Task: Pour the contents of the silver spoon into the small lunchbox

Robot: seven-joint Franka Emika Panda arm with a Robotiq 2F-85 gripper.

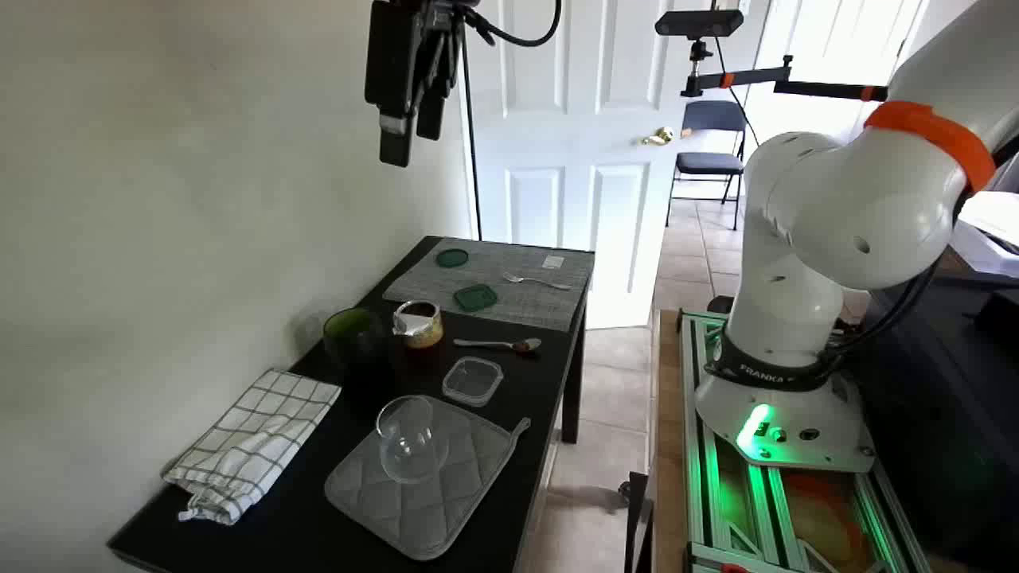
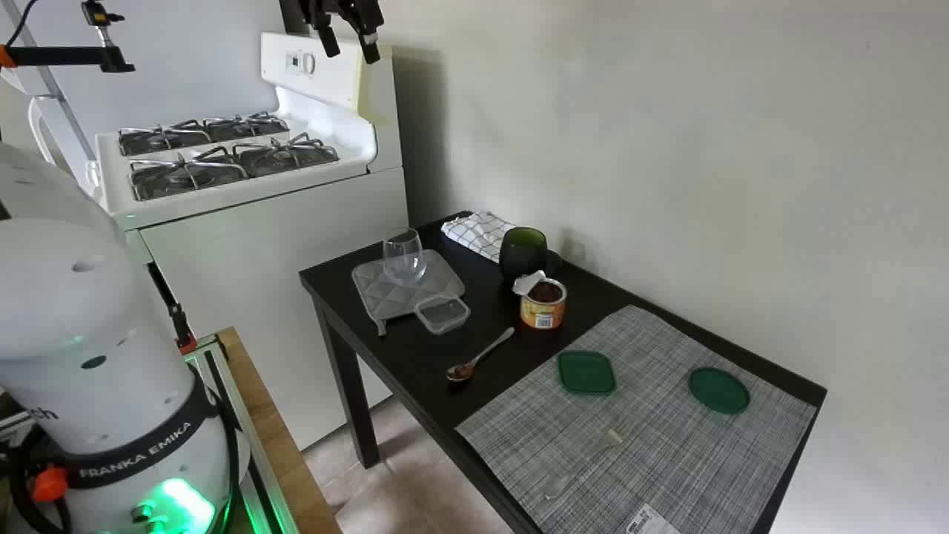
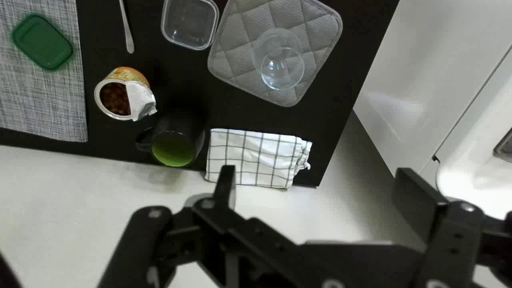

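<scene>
Slim grey spoon (image 2: 482,356), brown lump (image 2: 463,371) in its bowl, lies left of placemat (image 2: 652,424) in an exterior view; gripper (image 3: 318,186) spread wide, empty.

Silver spoon (image 1: 487,344) (contents (image 2: 461,371) apparently brown), checked cloth (image 3: 256,158).

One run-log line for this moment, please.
gripper: open, empty, in midair | spoon: on table, holding brown contents | pour: not yet done
</scene>
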